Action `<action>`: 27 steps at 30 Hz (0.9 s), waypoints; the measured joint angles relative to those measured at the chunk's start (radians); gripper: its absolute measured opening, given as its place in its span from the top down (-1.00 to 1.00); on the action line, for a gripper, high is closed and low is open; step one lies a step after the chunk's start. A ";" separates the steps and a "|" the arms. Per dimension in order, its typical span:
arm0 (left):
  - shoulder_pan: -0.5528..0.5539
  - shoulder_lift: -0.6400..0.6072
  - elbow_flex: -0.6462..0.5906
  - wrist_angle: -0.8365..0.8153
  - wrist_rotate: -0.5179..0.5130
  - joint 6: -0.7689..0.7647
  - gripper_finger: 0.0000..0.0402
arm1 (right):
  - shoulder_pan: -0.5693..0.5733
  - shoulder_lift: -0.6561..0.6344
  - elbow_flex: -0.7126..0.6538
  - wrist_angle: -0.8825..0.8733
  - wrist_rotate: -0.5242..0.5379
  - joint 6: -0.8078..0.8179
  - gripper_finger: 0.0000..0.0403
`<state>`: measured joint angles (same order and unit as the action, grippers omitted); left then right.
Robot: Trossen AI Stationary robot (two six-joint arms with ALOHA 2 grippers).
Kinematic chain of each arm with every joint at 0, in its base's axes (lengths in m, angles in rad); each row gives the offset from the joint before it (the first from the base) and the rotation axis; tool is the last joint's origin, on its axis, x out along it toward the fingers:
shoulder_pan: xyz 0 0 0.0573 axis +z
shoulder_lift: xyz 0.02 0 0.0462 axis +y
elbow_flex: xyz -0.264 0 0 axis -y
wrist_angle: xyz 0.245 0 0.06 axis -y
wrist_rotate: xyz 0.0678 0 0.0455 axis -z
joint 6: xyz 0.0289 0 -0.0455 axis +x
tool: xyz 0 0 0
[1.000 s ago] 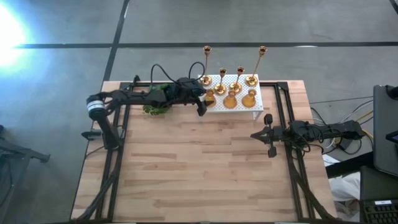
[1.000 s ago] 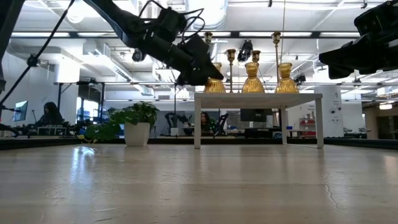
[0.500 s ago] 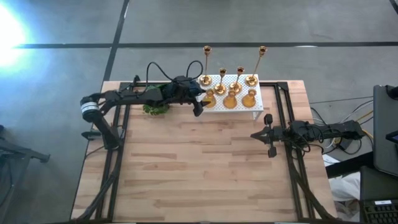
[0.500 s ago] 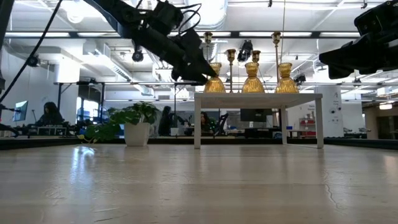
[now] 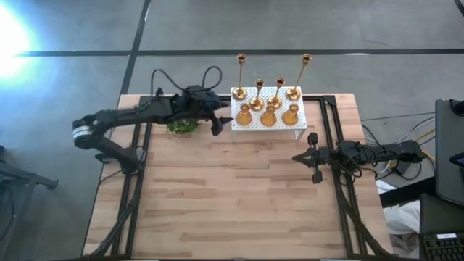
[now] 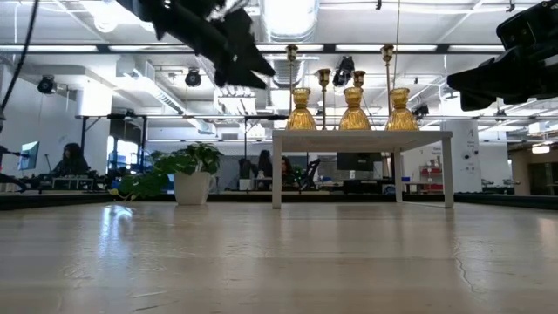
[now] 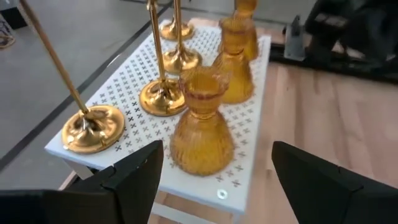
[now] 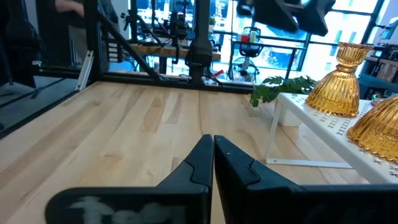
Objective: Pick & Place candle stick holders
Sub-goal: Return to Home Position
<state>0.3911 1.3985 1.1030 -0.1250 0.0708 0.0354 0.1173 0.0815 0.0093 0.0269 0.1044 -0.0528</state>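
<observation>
Holders [image 5: 268, 106]: seven in all, upright on the white perforated shelf [image 5: 299, 124], none in a gripper. Three squat bulbs [image 7: 202, 121] in a row along the shelf's table-side edge. Four thin stems [image 7: 161, 98] on round bases behind them, toward the shelf's far edge, with the two tallest at the far corners. All closely set.

Left gripper [image 5: 217, 126]: just off the shelf's plant-side end, raised above shelf-top level, aimed along the shelf. Fingers spread wide, nothing between them. Plant [image 5: 180, 126] just beside that same end.

Right gripper [image 5: 297, 156]: over the table [image 5: 239, 210], off the shelf's opposite front corner and apart from it. Fingers pressed together, empty.

Handling, as judged:
- **Squat bulbs:** ribbed and amber, seemingly glass. Likely fairly heavy for their size, rigid, smooth, and breakable if knocked or dropped. Best taken at the narrow waist between cup and flared skirt, where the taper should resist slipping.
- **Stems:** seemingly thin metal. Probably light, stiff and prone to tipping. Best pinched low on the stem, just above the base, then lifted straight up to avoid brushing neighbours.
</observation>
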 joint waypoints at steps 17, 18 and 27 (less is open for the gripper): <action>-0.040 -0.398 -0.111 -0.048 0.073 -0.174 -0.52 | 0.000 0.000 0.000 0.000 0.000 0.000 0.96; -0.040 -0.416 -0.111 -0.058 0.081 -0.162 -0.52 | 0.000 0.000 0.000 0.000 0.000 0.000 0.96; -0.041 -0.562 -0.123 -0.137 0.203 -0.118 -0.52 | 0.000 0.000 0.000 0.000 0.000 0.000 0.96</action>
<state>0.3500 0.8361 0.9800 -0.2623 0.2736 -0.0829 0.1173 0.0814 0.0093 0.0269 0.1046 -0.0528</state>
